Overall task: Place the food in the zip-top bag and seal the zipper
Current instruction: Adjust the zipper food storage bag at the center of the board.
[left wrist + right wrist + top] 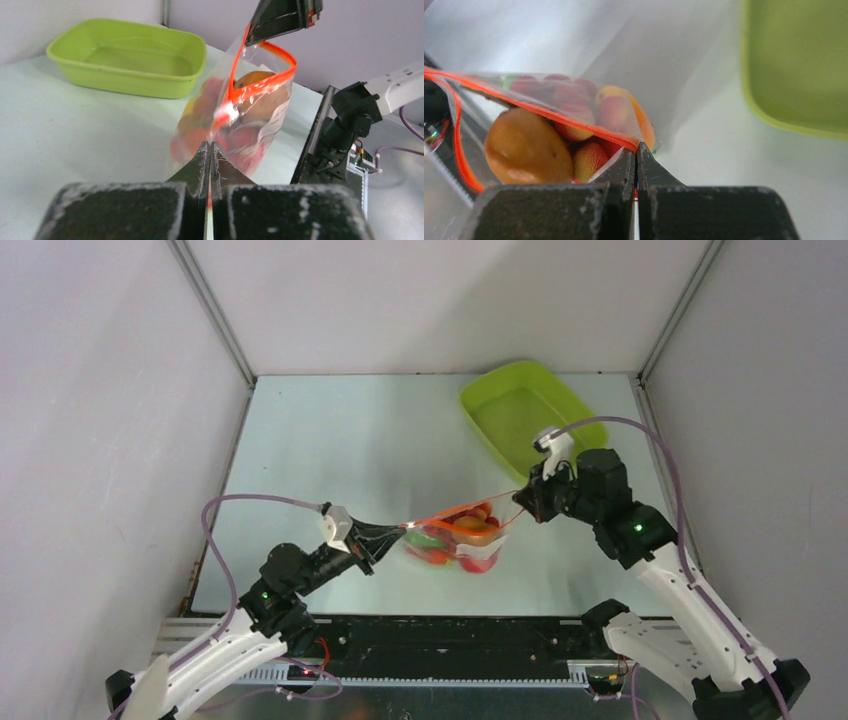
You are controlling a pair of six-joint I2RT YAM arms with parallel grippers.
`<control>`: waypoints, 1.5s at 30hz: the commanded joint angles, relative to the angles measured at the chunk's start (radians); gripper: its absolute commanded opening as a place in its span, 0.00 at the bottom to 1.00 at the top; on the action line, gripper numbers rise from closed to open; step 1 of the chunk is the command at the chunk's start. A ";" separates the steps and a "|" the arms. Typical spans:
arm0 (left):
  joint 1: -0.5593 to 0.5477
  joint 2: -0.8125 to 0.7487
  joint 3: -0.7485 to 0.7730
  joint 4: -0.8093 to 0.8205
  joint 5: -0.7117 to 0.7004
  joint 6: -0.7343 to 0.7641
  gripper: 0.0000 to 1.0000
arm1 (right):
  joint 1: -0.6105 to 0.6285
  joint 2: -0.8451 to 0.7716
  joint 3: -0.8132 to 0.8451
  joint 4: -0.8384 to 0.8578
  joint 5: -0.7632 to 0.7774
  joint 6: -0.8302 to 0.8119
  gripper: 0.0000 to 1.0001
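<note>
At left, the left gripper [400,529] is pinching one end of the zipper [260,87], jaws pressed together. The zip-top bag [458,552], holding the food [472,530], is hanging between both arms. The right gripper [522,503] is pinching the opposite end. The mouth is apparently gaping; we are recommending steady tension while sliding.
</note>
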 commanded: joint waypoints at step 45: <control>0.223 0.786 0.296 0.403 0.713 0.146 0.22 | -0.134 0.004 -0.010 0.003 -0.033 -0.073 0.00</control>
